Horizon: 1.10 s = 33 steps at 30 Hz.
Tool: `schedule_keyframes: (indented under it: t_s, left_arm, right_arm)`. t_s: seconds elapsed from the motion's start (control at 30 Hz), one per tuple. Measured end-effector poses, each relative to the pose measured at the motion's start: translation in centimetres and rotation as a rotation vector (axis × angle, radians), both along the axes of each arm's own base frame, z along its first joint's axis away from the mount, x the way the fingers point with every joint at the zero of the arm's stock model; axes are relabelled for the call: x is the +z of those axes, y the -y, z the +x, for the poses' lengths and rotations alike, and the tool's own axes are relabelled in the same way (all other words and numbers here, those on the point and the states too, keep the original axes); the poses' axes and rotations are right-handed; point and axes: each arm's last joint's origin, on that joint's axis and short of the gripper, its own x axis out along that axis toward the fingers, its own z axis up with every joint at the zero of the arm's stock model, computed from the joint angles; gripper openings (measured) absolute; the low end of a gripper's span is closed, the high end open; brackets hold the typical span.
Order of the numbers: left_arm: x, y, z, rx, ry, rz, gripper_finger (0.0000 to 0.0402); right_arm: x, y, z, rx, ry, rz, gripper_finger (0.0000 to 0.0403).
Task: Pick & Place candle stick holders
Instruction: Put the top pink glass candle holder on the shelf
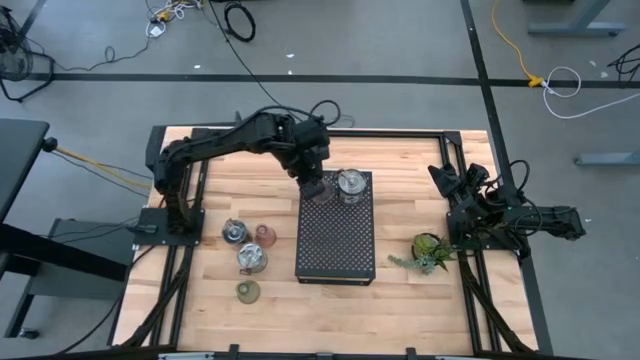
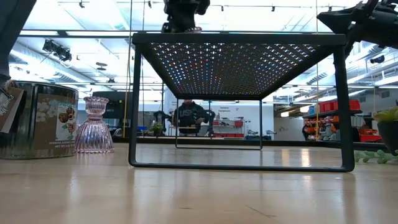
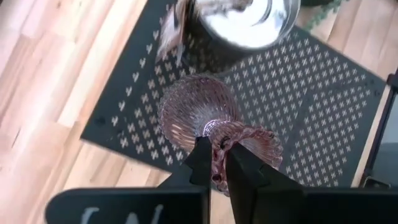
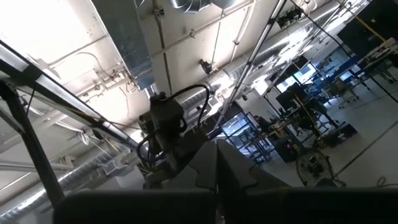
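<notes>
My left gripper (image 1: 316, 186) is over the far left part of the black perforated stand (image 1: 335, 245), shut on a pinkish-red ribbed glass holder (image 3: 205, 118). A wider silvery holder (image 1: 350, 185) stands on the stand just right of it. On the table left of the stand stand two silvery holders (image 1: 234, 232) (image 1: 251, 259), a pinkish-red one (image 1: 265, 234) and an olive-green one (image 1: 247, 291). My right gripper (image 4: 216, 163) is shut and empty, raised at the table's right edge and pointing up. My left gripper holds the pinkish-red holder by the rim of its upper cup (image 3: 219, 163), pinched between the two fingers, one finger (image 3: 200, 155) outside the cup and one (image 3: 239, 165) inside. The fingers come from above, pointing down. The holder is upright, its flared base (image 3: 186, 115) toward the stand; whether the base touches it I cannot tell.
A small green potted plant (image 1: 430, 252) stands right of the stand, near the right arm's base. The stand's near half (image 1: 335, 262) is bare. In the low view a pink holder (image 2: 94, 126) and a silvery one (image 2: 37, 119) stand left of the stand's legs.
</notes>
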Motion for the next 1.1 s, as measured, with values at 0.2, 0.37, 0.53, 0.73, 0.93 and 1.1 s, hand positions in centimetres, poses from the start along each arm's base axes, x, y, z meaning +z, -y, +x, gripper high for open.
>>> schedule_keyframes:
  t_s: [0.2, 0.37, 0.53, 0.73, 0.93, 1.1]
  left_arm:
    - [-0.56, -0.19, 0.44, 0.001, -0.011, -0.008, 0.0024]
    - [-0.75, -0.39, 0.37, 0.019, -0.032, 0.007, 0.0042]
    - [-0.72, -0.46, 0.55, 0.020, -0.019, 0.021, 0.0076]
    - [-0.66, -0.49, 0.67, 0.012, -0.005, 0.029, 0.0071]
    - [-0.67, -0.49, 0.65, 0.010, -0.008, 0.033, 0.0056]
    - [-0.15, -0.28, 0.17, -0.014, 0.008, -0.019, 0.0055]
  right_arm:
    - [0.00, -0.01, 0.00, 0.001, 0.000, 0.000, 0.0006]
    - [0.00, 0.00, 0.00, 0.000, 0.000, 0.000, 0.0006]
    - [-0.04, 0.00, 0.03, 0.000, -0.005, 0.000, 0.0006]
    - [-0.07, 0.00, 0.04, 0.000, -0.008, 0.000, 0.0006]
    - [-0.08, 0.00, 0.05, 0.000, -0.010, 0.000, 0.0006]
    - [-0.08, 0.00, 0.05, 0.000, -0.010, 0.000, 0.0006]
